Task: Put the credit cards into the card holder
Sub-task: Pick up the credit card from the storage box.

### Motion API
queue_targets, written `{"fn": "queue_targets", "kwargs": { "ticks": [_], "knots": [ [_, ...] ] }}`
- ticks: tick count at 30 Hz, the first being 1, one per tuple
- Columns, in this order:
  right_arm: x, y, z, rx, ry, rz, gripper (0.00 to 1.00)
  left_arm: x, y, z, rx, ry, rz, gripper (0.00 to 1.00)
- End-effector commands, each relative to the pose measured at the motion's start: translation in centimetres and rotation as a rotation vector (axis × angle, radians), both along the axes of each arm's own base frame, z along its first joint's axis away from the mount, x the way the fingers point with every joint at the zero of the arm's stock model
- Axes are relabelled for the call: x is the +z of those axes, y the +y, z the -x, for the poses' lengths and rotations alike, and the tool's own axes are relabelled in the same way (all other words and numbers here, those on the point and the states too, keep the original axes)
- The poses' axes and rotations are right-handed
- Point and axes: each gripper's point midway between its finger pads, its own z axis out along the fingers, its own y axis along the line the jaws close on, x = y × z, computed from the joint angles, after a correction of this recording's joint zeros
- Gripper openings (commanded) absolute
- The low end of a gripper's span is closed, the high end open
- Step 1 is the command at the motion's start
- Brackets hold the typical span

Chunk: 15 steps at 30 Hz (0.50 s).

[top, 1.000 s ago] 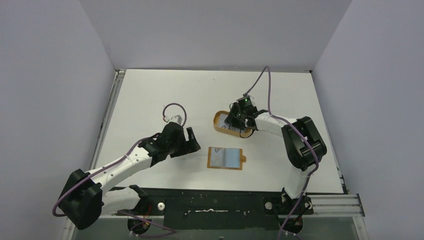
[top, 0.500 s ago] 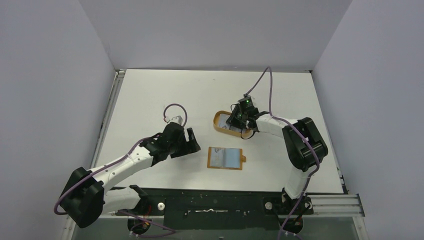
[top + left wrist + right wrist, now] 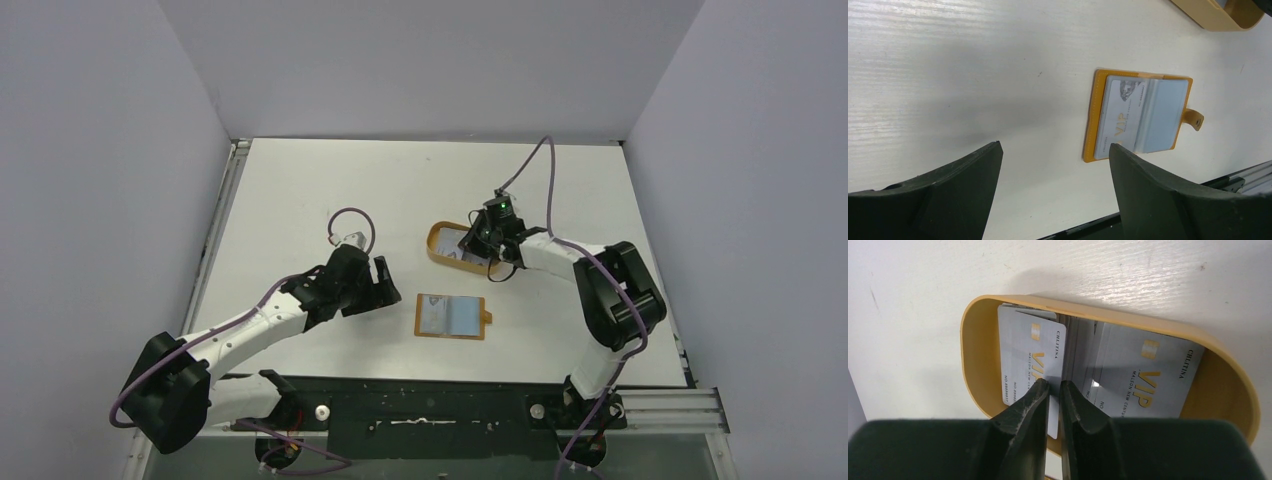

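1. I see right gripper (image 3: 1055, 385) pinched narrow on one credit card (image 3: 1030, 357) in tray (image 3: 968, 340), 12 o'clock of card holder (image 3: 450, 316).
2. Card holder lies open; left gripper (image 3: 1055, 147) gapes wide, at its 10 o'clock.

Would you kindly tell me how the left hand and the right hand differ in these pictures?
The left hand stands wide open and empty; the right hand is pinched on a card's edge. The left hand hovers apart from the card holder; the right hand reaches into the oval tray. Both are dark.
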Motion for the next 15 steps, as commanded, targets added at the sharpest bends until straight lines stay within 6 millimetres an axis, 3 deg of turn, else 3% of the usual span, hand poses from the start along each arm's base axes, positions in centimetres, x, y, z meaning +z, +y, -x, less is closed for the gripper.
{"fn": "queue_targets", "kwargs": {
  "ticks": [1, 4, 8, 15],
  "knots": [
    [1.4, -0.8, -0.2, -0.011, -0.043, 0.008, 0.06, 1.3, -0.9, -1.1, 0.008, -0.042, 0.049, 0.76],
    [1.6, -1.0, -0.1, -0.012, -0.048, 0.006, 0.00, 1.3, -0.9, -1.1, 0.007, -0.043, 0.049, 0.76],
    [2.0, -1.3, 0.3, -0.013, -0.054, -0.008, 0.00, 1.4, -0.9, -1.1, 0.009, -0.046, 0.049, 0.75],
    [5.3, -1.0, 0.4, -0.043, -0.093, -0.081, 0.00, 1.5, -0.8, -1.2, 0.019, -0.055, 0.048, 0.75]
  ]
}}
